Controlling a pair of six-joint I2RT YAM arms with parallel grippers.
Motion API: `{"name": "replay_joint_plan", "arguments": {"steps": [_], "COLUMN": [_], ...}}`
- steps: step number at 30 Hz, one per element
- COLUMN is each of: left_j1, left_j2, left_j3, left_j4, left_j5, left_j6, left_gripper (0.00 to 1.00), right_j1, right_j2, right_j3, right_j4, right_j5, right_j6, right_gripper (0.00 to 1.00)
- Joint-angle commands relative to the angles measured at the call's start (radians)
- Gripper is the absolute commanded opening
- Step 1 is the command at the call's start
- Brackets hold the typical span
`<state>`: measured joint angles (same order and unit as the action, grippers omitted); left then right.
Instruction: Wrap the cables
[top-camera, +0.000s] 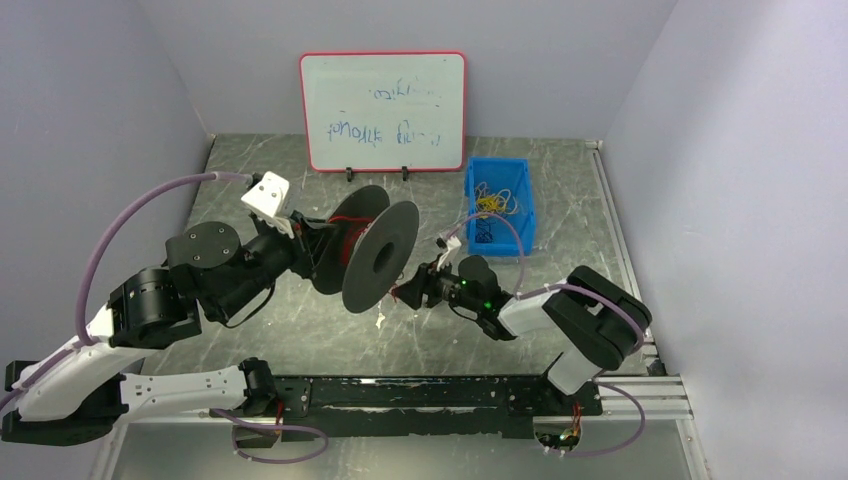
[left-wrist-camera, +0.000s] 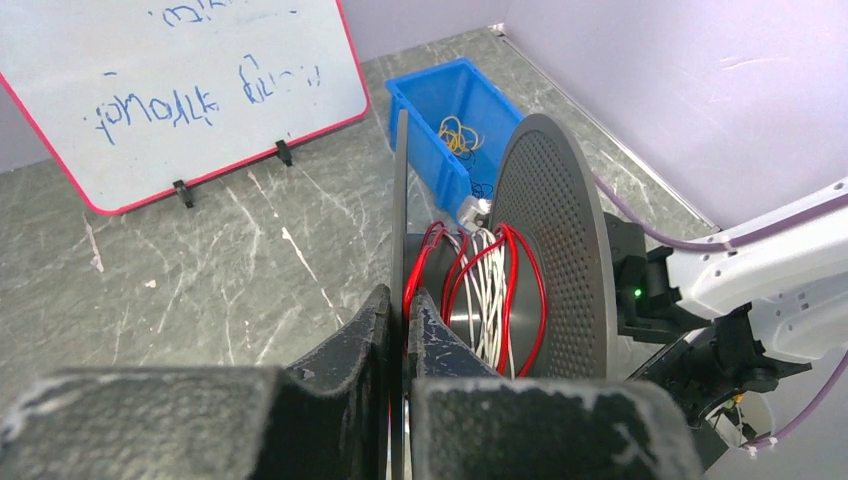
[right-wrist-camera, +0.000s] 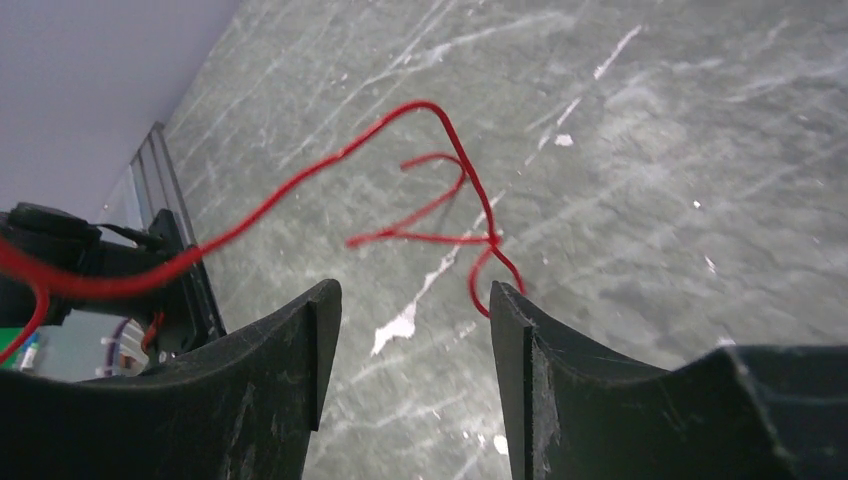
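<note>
The bench (top-camera: 590, 210) is a dark grey-green, marble-patterned sheet streaked with white scratches. Pale lavender walls (top-camera: 90, 100) close it in at the back and on both sides, and a metal rail (top-camera: 612, 215) runs along its right edge. At the back a red-framed whiteboard (top-camera: 383, 110) with blue scribbles stands on two black clips. Just to its right sits a blue bin (top-camera: 498, 163) holding small yellow and dark loops. Near the middle of the bench the black spool (top-camera: 380, 258) is held in the air with both discs on edge. Its long axis runs roughly level across the bench, slanting from the far left toward the near right. Its lower rim is clear of the bench. The left gripper (left-wrist-camera: 400, 300) is clamped on the rim of the disc on its own side, one finger on each face. The cables (left-wrist-camera: 520, 290) are wound on the hub between the discs as red turns lying parallel to the discs, beside a few white wires (left-wrist-camera: 485, 290). A loose red strand leads away toward the right arm. In the right wrist view it rises from the lower left, bends over at the top and curls down in small loops to the tip of one finger. The right gripper (right-wrist-camera: 413, 300) has its fingers apart above the bench and grips nothing.
</note>
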<state>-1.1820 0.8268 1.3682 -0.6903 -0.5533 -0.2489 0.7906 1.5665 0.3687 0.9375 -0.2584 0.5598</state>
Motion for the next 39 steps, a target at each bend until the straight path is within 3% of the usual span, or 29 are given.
{"name": "replay_joint_plan", "arguments": {"steps": [1, 14, 18, 25, 34, 39], "left_j1": [-0.005, -0.004, -0.004, -0.004, -0.004, -0.005], "left_j2": [-0.012, -0.011, -0.017, -0.017, 0.004, 0.041], "left_j3": [0.063, 0.076, 0.075, 0.080, 0.089, 0.084], "left_j4": [0.127, 0.135, 0.139, 0.139, 0.164, 0.192], "left_j5": [0.016, 0.036, 0.032, 0.018, -0.044, -0.132], "left_j6": [-0.014, -0.013, -0.013, -0.009, 0.005, 0.010], "left_gripper": [0.07, 0.07, 0.07, 0.07, 0.07, 0.07], "right_j1": [0.026, 0.028, 0.027, 0.027, 0.067, 0.156], "right_j2": [0.063, 0.203, 0.233, 0.251, 0.258, 0.218], "right_j3": [0.061, 0.144, 0.148, 0.112, -0.009, -0.068], "right_j4": [0.087, 0.096, 0.122, 0.159, 0.248, 0.251], "right_j5": [0.041, 0.145, 0.120, 0.089, 0.074, 0.121], "right_j6": [0.038, -0.003, 0.010, 0.012, 0.057, 0.070], "right_gripper": [0.59, 0.49, 0.38, 0.02, 0.00, 0.00]}}
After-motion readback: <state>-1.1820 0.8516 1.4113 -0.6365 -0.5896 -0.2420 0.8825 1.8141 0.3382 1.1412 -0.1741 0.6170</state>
